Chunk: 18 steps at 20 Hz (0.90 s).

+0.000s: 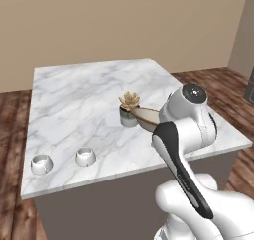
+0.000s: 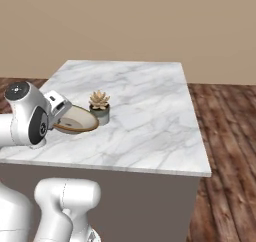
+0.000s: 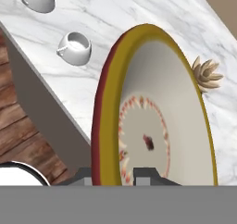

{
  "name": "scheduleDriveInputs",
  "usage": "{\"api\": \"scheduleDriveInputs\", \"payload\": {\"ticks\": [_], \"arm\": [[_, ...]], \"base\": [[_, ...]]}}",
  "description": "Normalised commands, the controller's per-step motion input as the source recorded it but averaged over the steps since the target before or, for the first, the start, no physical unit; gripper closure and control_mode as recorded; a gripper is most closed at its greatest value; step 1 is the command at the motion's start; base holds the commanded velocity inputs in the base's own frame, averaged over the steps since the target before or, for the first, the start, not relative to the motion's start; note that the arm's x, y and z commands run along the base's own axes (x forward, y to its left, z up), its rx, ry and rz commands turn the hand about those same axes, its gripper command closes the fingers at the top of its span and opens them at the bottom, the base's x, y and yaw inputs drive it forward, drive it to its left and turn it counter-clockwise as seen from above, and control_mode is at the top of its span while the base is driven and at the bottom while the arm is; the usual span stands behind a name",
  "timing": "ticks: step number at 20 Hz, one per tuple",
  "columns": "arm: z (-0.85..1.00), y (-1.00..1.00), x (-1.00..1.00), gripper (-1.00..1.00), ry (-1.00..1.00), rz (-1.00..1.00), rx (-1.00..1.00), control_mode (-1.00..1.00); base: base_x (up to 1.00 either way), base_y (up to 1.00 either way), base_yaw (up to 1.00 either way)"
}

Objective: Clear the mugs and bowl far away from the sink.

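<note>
The bowl sits at centre left of the right base view, lifted above the marble counter, touching or just beside the potted succulent. The gripper pinches its rim. The two mugs stand at lower left of the left base view. The robot should carry it level, easing clear of the plant before setting down.

Both base views look down over the marble counter (opposite sides); hand view hugs it.
</note>
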Motion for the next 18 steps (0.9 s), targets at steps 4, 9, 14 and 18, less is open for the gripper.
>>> {"api": "scheduleDriveInputs", "payload": {"ticks": [4, 9, 14, 18], "arm": [[-0.13, -0.43, 0.01, 1.00, -0.04, 0.01, 0.01, -1.00], [-0.59, -0.24, 0.61, 1.00, -0.01, 0.00, 0.00, -1.00], [-0.85, -0.01, 0.98, 1.00, 0.00, 0.00, 0.00, -1.00], [-0.86, 0.10, 0.94, 1.00, 0.12, 0.00, 0.00, -1.00]], "base": [[0.00, 0.00, 0.00], [0.00, 0.00, 0.00], [0.00, 0.00, 0.00], [0.00, 0.00, 0.00]]}}
